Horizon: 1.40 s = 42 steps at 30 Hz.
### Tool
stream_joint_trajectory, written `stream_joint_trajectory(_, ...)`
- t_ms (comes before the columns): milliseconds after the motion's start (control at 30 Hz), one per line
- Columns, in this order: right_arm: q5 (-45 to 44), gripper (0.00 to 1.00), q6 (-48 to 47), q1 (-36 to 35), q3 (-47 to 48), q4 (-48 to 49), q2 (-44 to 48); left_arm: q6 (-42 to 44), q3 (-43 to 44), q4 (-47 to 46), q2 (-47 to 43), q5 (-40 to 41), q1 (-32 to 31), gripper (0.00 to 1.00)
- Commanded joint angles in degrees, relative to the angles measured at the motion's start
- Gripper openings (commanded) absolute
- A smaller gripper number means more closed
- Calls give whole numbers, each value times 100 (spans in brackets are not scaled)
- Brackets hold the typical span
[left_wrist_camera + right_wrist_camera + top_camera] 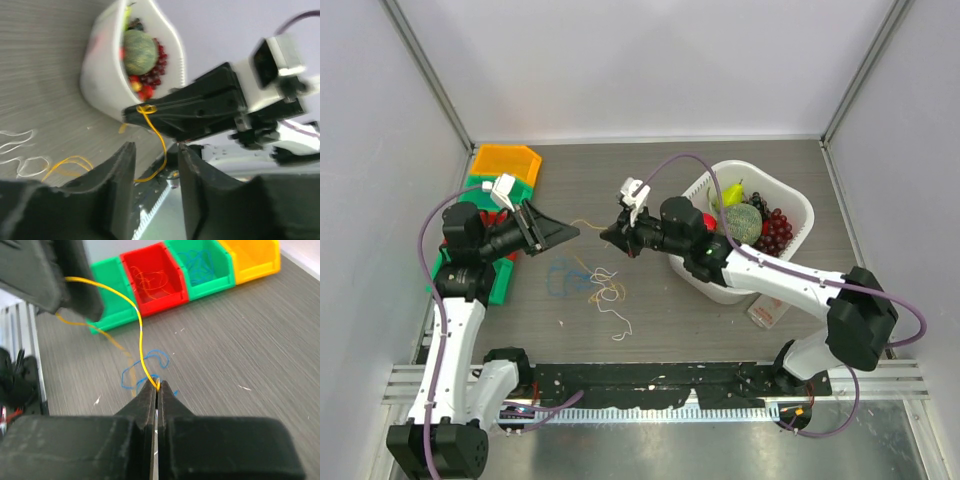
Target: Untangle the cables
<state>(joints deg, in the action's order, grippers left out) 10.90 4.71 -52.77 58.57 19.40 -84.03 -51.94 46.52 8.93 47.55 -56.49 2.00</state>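
Now R gripper [157,386] pinches orange cable [141,340]; L gripper [156,151] jaws apart.

Right gripper [157,390] clamped on orange wire [139,325] bottom centre; blue wire [150,360] behind it; 4 bins [165,302] along top

The top camera looks steeply down from above and behind the arms, far enough back to take in the whole grey worktop [720,320] and the walls around it. The left wrist camera sits just behind the left gripper [155,152], rolled sideways, and faces the right gripper [132,114] and the white basket [100,70] at close range. The right wrist camera looks low past its own gripper toward the coloured bins [160,302]. Both wrist views share the orange wire [139,320] between the grippers, and the top view covers that stretch from afar.
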Motion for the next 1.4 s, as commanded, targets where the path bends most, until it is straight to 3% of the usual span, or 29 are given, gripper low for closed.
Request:
stream_joint_trajectory(0,1624,1,-1497,109,935,-1902,203,2546,831,2682,-9,1470,11,53)
stream_joint_trajectory(67,1958,1,-1823,118,1121,-2781,220,2794,946,2781,-70,1824,-111,67)
stream_joint_trajectory(233,1996,1,-2307,109,1464,-4081,238,2383,823,2027,-211,1501,-147,71)
stream_joint_trajectory(333,1802,1,-2457,109,1448,-4251,352,2076,780,1544,-62,872,-147,69)
stream_joint_trajectory(433,1767,1,-2510,109,1447,-4234,396,1600,691,936,394,-19,-690,66)
stream_joint_trajectory(600,1723,1,-2598,101,1587,-4304,308,2003,718,1207,737,400,-1947,71)
stream_joint_trajectory(800,1872,1,-2580,109,1623,-4251,396,2373,762,1586,1133,744,-2177,69)
stream_joint_trajectory(933,1890,1,-2563,118,1597,-4208,457,2373,771,1586,1336,464,-2265,59)
stream_joint_trajectory(1200,1794,1,-2159,215,1403,-3698,598,2619,806,1779,1204,305,-2362,6)
stream_joint_trajectory(1267,1575,10,-1817,206,1298,-3426,677,2654,797,1762,1073,427,-2371,0)
stream_joint_trajectory(1300,1452,27,-1520,215,1202,-3234,756,2663,806,1735,1029,480,-2362,0)
stream_joint_trajectory(1367,656,46,-922,224,912,-2865,1001,2550,788,1630,932,516,-2362,0)
